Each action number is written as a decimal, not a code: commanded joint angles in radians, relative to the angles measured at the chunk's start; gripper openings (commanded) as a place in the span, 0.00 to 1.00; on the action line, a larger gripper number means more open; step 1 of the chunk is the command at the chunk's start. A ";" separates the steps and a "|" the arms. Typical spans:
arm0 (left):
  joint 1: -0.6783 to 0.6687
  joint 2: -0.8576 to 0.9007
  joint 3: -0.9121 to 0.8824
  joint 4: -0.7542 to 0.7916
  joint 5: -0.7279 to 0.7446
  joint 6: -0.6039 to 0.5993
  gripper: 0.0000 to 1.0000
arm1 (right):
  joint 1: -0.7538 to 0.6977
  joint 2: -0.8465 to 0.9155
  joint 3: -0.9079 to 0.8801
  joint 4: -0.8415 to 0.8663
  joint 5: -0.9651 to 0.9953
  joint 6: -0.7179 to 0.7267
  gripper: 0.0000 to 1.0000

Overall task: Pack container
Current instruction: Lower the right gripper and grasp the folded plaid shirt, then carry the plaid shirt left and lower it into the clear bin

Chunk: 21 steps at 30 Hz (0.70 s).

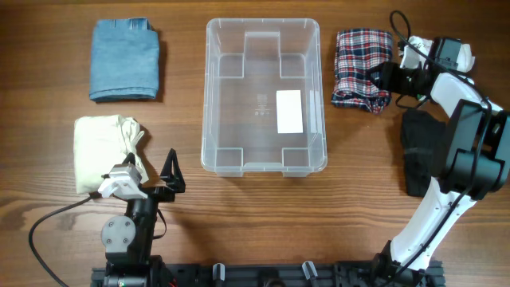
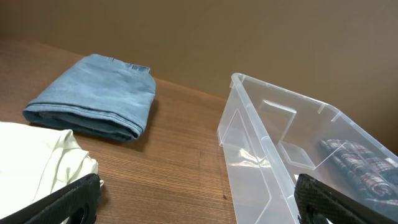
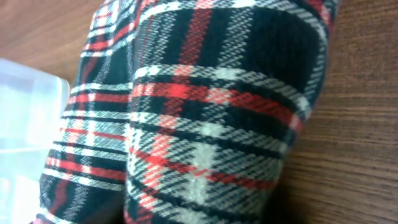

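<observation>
**Container**: clear bin at mid-desk, open side up, nothing inside. Its long axis runs away from your base.

**Plaid garment**: folded and lying just beside the container's right wall, near the far end. It is apart from the rim, or barely so.

**Right tool**: at the plaid's outer edge. In its wrist view the cloth fills the frame and hides the fingers, so you cannot tell whether it is wide, narrow or gripping. The container lies to its left, past the plaid. By my reading this is the nearer arm, and the carry is a short lift over the right rim. Room to its right is tight, with a dark cloth under the arm.

**Left tool**: spread wide and holding nothing. It hovers by the cream cloth, near the container's near-left corner.

**Denim garment**: folded at far left, well apart from both tools.

**Desk**: bare wood runs in front of the container.
</observation>
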 commanded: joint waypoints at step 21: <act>0.007 0.000 -0.004 -0.006 -0.006 0.005 1.00 | 0.008 -0.399 0.062 0.159 -0.510 0.550 0.16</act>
